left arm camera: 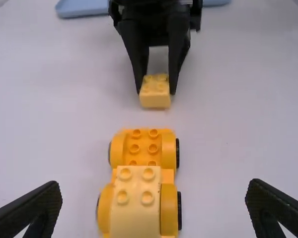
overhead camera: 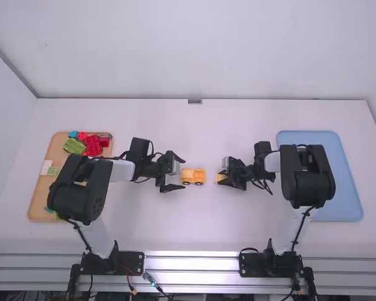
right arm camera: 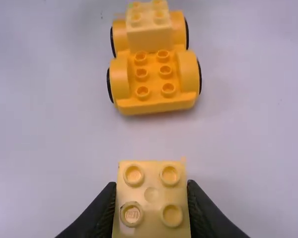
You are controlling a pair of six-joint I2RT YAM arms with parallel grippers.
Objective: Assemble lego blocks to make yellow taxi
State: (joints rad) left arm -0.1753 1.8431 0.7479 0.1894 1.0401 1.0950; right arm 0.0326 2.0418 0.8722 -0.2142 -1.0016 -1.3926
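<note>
On the white desk (overhead camera: 194,229), about midway between its side edges, stands the orange plastic wheeled base (right arm camera: 154,105). The left jaws are open beside it, probably for steadying; the right jaws grip a pale-yellow square plastic block (right arm camera: 151,194), studs upward, presumably for mounting.

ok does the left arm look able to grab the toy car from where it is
Probably yes: the left jaws stand open, facing the near end of the toy car with nothing between, and the block held in the right jaws is past the far end.
</note>
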